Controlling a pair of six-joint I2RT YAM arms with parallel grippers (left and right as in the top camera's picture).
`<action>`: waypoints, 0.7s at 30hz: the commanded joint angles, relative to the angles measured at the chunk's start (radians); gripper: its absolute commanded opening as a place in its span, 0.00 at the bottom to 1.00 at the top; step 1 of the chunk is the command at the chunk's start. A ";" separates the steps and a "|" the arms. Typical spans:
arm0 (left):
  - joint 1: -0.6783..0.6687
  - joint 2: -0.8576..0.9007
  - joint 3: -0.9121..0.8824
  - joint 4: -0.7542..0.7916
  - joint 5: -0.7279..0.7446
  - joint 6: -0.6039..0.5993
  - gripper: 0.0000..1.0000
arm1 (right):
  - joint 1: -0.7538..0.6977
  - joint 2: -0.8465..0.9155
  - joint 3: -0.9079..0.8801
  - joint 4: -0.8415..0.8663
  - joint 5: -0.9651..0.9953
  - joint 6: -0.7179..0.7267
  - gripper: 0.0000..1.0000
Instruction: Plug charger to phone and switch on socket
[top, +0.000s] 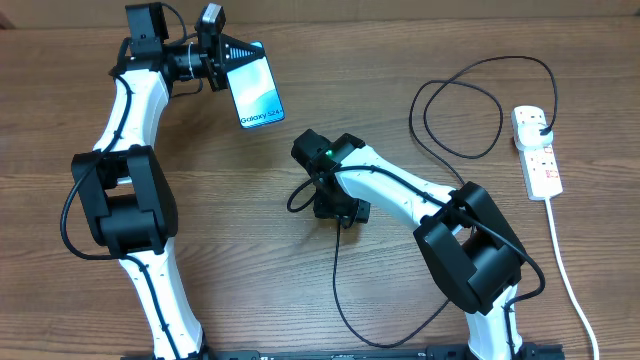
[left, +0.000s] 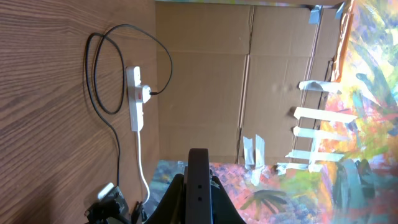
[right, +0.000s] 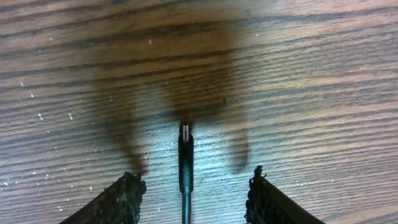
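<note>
— Charger (top: 334, 275) from overhead: we see its black cable run from the socket (top: 537, 150) at the right side of the surface (top: 260, 300), loop, and end under the right end effector (top: 335, 208). And the phone (top: 255, 90)?
— We see it clamped at one end in the left end effector (top: 232, 58), screen up.
— Left wrist view?
— We get the phone edge-on, gripped between closed jaws; the socket lies far off with the plug head (left: 144, 93) in it.
— Right wrist?
— Jaws apart; we see the connector tip (right: 185, 140) lying on the wood between the fingers (right: 118, 199), touching neither
</note>
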 joint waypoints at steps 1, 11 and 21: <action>0.002 -0.031 0.006 0.001 0.039 0.016 0.05 | 0.002 0.004 -0.006 0.008 0.016 0.004 0.56; 0.002 -0.031 0.006 0.001 0.039 0.016 0.04 | 0.002 0.016 -0.006 0.020 0.016 0.004 0.56; 0.002 -0.031 0.006 0.002 0.037 0.016 0.04 | 0.002 0.017 -0.008 0.023 0.017 0.004 0.56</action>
